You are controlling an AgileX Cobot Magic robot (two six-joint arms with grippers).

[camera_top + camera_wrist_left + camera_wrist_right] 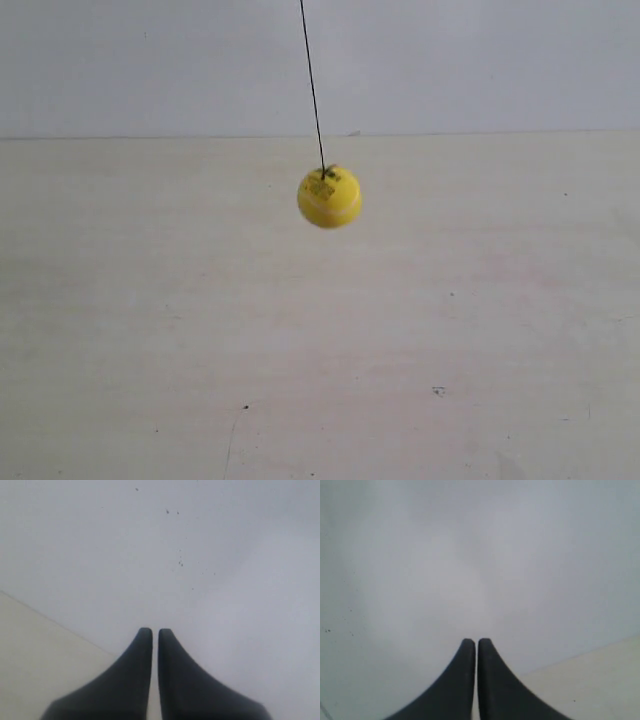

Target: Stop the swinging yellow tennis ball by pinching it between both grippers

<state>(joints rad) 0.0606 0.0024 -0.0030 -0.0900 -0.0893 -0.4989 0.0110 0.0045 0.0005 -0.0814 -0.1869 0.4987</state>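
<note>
The yellow tennis ball [329, 197] hangs on a thin dark string [312, 85] above the pale table, near the middle of the exterior view. No arm shows in that view. In the left wrist view my left gripper [155, 631] is shut with nothing between its black wedge jaws, facing a grey wall. My right gripper [477, 642] in the right wrist view is shut too, empty, and also faces the grey wall. Neither wrist view shows the ball.
A pale cream table [320, 340] spreads below the ball and meets a grey wall [480, 60] behind. Corners of the table surface [35, 655] [600, 680] show beside each gripper. Small dark specks [180, 562] dot the wall.
</note>
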